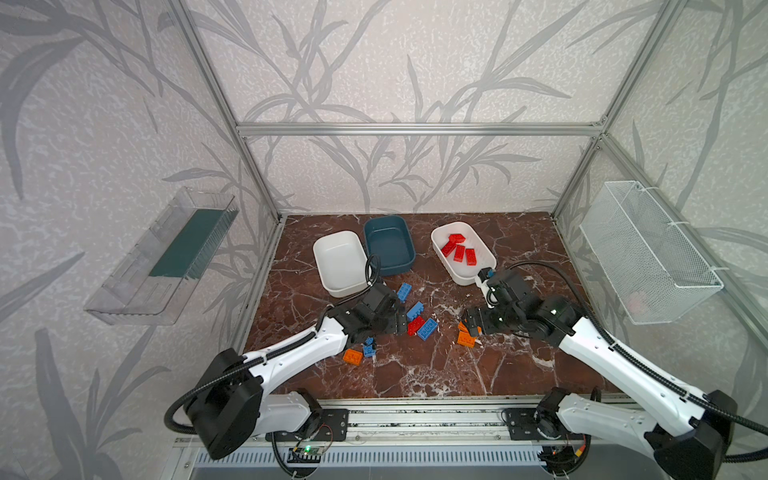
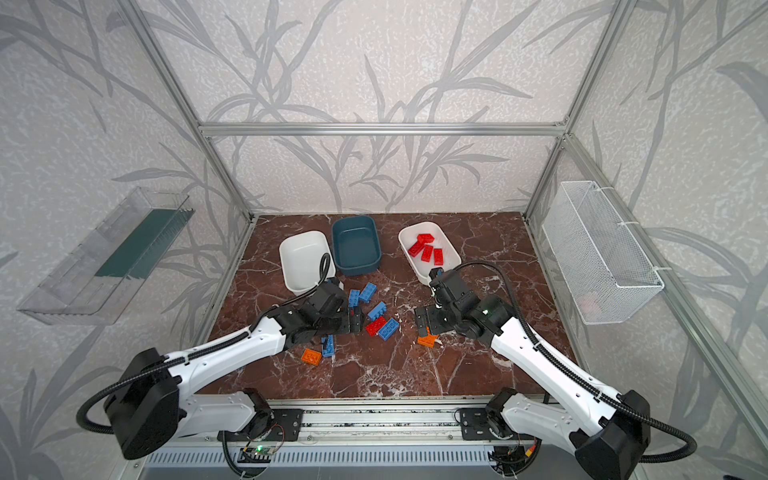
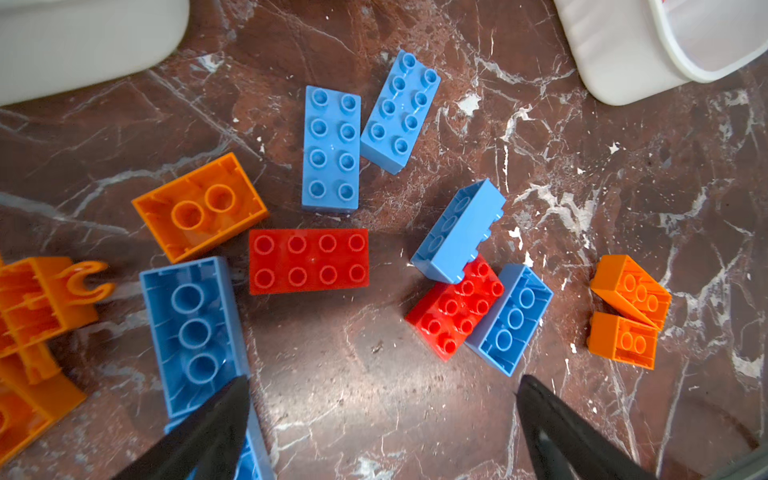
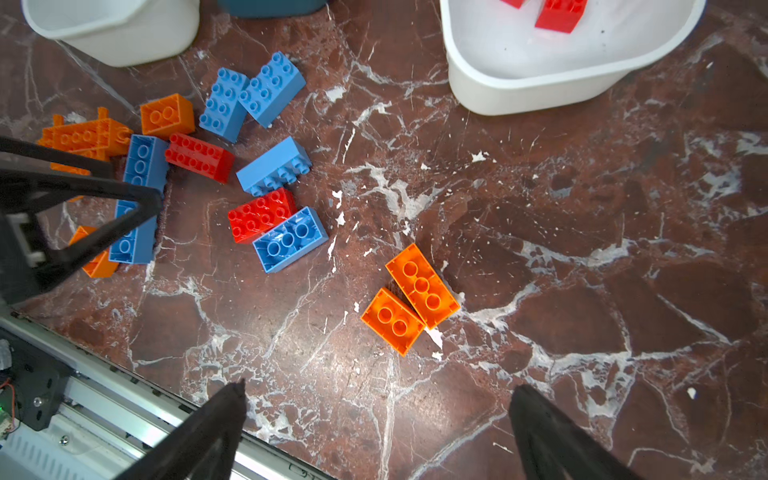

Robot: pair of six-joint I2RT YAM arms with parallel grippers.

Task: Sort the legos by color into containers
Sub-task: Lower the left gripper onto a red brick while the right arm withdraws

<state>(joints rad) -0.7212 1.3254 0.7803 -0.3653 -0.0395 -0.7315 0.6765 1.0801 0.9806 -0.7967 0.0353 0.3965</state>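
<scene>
You are early in the sort. Only the white rounded plastic tub point(image 1: 465, 273) to the right of the dark teal-blue plastic tub point(image 1: 388, 249) holds anything: four red studded bricks point(image 1: 459, 251), as far as I can count. The teal tub itself is bare, and so is the second white plastic tub point(image 1: 338, 262) just beside it on its left.

Everything else lies on the brown marble tabletop point(image 1: 415, 374), in front of the teal tub towards the arm bases:
- A flat red brick point(image 3: 308, 261) and a second red brick point(image 3: 455, 309).
- About six blue bricks, among them a studs-up pair point(image 3: 331, 149).
- Several orange bricks, with an upturned pair point(image 4: 415, 299) lying further to the right of the teal tub.

Your left gripper point(image 3: 383, 380) hangs over the mixed cluster with its jaws wide apart and nothing between them. Your right gripper point(image 4: 379, 386) is likewise spread and empty, above the orange pair.

The second red brick looks awkward. A blue brick on its side point(image 3: 457, 232) leans on it, and an upturned blue brick point(image 3: 511, 320) presses against its flank. The flat red one looks easier to take. Both arms crowd the same patch, so watch for contact between them.

The clear plastic wall tray point(image 1: 162, 266) and the white wire mesh basket point(image 1: 648, 249) hang well away from the teal tub, out of the way.
</scene>
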